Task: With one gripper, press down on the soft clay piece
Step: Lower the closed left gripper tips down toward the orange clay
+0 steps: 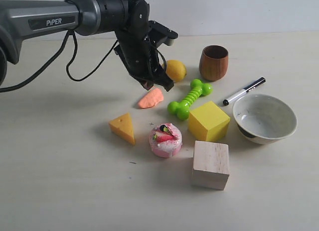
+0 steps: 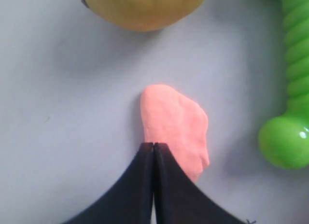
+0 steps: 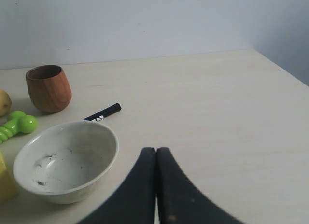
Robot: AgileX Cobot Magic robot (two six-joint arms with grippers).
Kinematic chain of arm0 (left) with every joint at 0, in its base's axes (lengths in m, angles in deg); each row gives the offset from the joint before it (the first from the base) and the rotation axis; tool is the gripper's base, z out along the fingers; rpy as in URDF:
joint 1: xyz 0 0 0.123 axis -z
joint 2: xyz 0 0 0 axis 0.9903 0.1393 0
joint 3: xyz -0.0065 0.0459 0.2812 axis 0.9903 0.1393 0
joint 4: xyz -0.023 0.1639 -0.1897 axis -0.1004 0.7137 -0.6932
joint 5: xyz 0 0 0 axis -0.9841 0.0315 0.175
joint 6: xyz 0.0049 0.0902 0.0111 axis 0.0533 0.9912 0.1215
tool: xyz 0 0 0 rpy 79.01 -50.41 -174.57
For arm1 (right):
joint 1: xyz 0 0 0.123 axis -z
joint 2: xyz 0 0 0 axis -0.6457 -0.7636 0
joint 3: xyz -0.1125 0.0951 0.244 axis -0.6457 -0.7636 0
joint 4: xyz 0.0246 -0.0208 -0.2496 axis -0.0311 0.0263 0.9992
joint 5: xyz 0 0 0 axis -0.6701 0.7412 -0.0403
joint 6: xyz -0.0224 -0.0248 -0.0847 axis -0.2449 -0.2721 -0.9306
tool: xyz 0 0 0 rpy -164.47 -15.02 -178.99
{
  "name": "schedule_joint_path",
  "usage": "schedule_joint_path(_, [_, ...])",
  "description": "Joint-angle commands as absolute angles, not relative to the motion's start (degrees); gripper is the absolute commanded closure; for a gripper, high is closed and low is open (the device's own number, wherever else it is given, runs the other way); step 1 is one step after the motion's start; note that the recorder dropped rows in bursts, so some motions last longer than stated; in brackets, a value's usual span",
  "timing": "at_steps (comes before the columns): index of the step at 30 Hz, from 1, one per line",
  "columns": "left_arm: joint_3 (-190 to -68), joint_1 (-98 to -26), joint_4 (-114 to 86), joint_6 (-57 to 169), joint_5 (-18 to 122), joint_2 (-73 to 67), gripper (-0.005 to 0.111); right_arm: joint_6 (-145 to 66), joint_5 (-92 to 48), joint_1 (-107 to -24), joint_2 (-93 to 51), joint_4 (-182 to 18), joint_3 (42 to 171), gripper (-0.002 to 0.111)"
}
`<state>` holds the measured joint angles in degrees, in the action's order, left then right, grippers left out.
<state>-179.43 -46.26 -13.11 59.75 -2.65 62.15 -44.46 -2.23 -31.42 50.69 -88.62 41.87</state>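
The soft clay piece is a flat salmon-orange lump lying on the table between the lemon and the cheese wedge. My left gripper hangs just above its far end, fingers shut with nothing between them. In the left wrist view the shut tips overlap the near edge of the clay; whether they touch it cannot be told. My right gripper is shut and empty over bare table beside the white bowl, and it does not show in the exterior view.
Around the clay lie a lemon, a green dog-bone toy, a cheese wedge and a pink cake toy. Further right stand a yellow cube, a wooden block, a wooden cup, a marker and the bowl.
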Motion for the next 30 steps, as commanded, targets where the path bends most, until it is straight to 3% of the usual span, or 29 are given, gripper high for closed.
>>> schedule_joint_path(1, [-182.03, -46.58, -12.74, 59.72, -4.98, 61.91, 0.107, -44.53, -2.46, -31.21, 51.09, -88.44, 41.58, 0.108])
schedule_joint_path(30, [-188.82, -45.24, -14.83, 59.59, -11.18, 68.06, 0.107, -44.53, -2.46, -31.21, 51.09, -88.44, 41.58, 0.108])
